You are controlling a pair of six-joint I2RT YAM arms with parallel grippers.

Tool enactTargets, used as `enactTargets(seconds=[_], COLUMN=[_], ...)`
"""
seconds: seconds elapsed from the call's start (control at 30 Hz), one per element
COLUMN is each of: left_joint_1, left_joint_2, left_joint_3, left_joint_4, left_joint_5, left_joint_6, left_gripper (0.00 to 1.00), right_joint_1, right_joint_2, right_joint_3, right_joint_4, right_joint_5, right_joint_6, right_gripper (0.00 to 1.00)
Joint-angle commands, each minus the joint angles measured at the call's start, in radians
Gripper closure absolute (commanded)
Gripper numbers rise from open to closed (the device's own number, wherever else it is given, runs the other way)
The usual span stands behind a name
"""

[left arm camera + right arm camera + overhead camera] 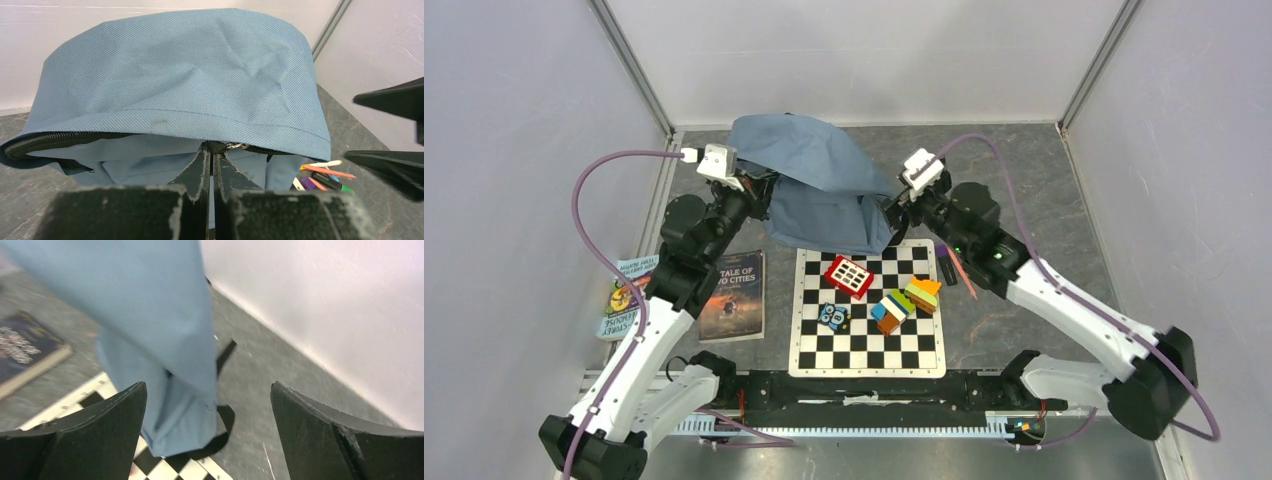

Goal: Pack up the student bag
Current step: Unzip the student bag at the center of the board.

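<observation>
The dark book [732,296] reads — it seems — "TALE OF TWO CITIES".

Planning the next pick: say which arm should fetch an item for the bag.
Probably right. The right gripper is open and empty beside the student bag, close to the chessboard. The left gripper is shut on the bag's zipper edge, holding it up.

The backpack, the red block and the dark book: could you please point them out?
backpack [809,160], overhead view, raised upper fabric.
red block [849,276], overhead view, middle of its top face.
dark book [734,295], overhead view, middle of its cover.
</observation>
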Motion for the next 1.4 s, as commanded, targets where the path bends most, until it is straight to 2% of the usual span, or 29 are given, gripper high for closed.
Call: enactTargets(seconds=[0.0, 0.13, 0.3, 0.5, 0.63, 0.9, 0.97, 1.0, 1.13, 1.23, 1.37], left_joint_1=[0.006, 0.006, 0.005, 0.005, 0.005, 0.005, 0.006, 0.006, 0.007, 0.007, 0.011], left_joint_2=[0.008, 0.022, 0.024, 0.027, 0.031, 0.032, 0.034, 0.034, 0.03, 0.032, 0.035], left_joint_3=[0.013, 0.019, 0.015, 0.004, 0.003, 0.0, 0.001, 0.0, -0.002, -0.001, 0.014], left_joint_4=[0.058, 0.063, 0.068, 0.098, 0.101, 0.106, 0.106, 0.106, 0.107, 0.1, 0.063], left_joint_5=[0.054, 0.102, 0.101, 0.118, 0.123, 0.137, 0.139, 0.141, 0.13, 0.112, 0.051], left_joint_6=[-0.013, -0.031, -0.061, -0.117, -0.135, -0.143, -0.144, -0.144, -0.143, -0.151, -0.171], left_gripper=[0.98, 0.98, 0.98, 0.98, 0.98, 0.98, 0.98, 0.98, 0.98, 0.98, 0.98], right_joint_1=[0.019, 0.063, 0.124, 0.23, 0.255, 0.35, 0.374, 0.384, 0.425, 0.434, 0.435], right_joint_2=[-0.109, -0.145, -0.07, 0.045, 0.12, 0.234, 0.269, 0.287, 0.321, 0.309, 0.271], right_joint_3=[0.022, 0.037, 0.145, 0.291, 0.373, 0.445, 0.469, 0.482, 0.487, 0.455, 0.418], right_joint_4=[-0.028, 0.026, 0.025, -0.024, -0.071, -0.105, -0.098, -0.094, -0.041, -0.002, 0.009], right_joint_5=[-0.298, -0.345, -0.305, -0.114, -0.009, 0.266, 0.385, 0.447, 0.638, 0.703, 0.725], right_joint_6=[-0.003, -0.006, -0.041, -0.167, -0.208, -0.31, -0.336, -0.351, -0.422, -0.432, -0.411], right_gripper=[0.02, 0.02, 0.02, 0.02, 0.02, 0.02, 0.1, 0.18, 0.71, 0.98, 1.0])
